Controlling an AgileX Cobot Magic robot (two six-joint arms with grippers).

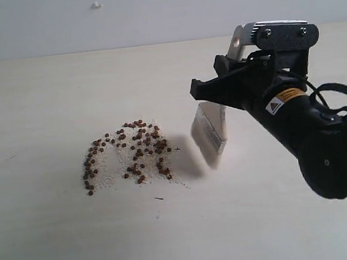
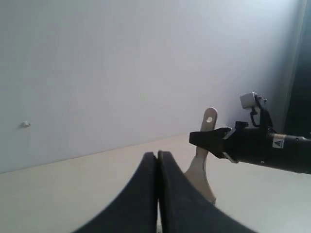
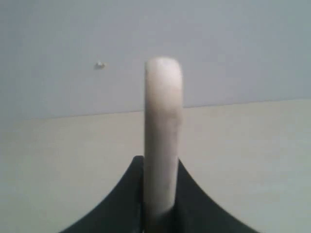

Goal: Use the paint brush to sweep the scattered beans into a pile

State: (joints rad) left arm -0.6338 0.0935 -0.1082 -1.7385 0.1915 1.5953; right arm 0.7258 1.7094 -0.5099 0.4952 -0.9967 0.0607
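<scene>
Dozens of small, round, reddish-brown beans, mixed with fine white grains, lie in a loose arched patch on the pale beige worktop. The patch sits left of the worktop's middle, well clear of its far edge. Just right of the patch, a wide flat paint brush with a cream wooden handle and silver ferrule hangs tilted. Its bristles are blurred, so contact with the worktop cannot be told. The right fingers clamp its handle. The left fingers are pressed together, holding nothing.

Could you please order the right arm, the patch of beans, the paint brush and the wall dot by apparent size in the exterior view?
1. right arm, though probably nearest the camera
2. beans, taken as one patch
3. paint brush, partly hidden by that arm
4. wall dot
</scene>
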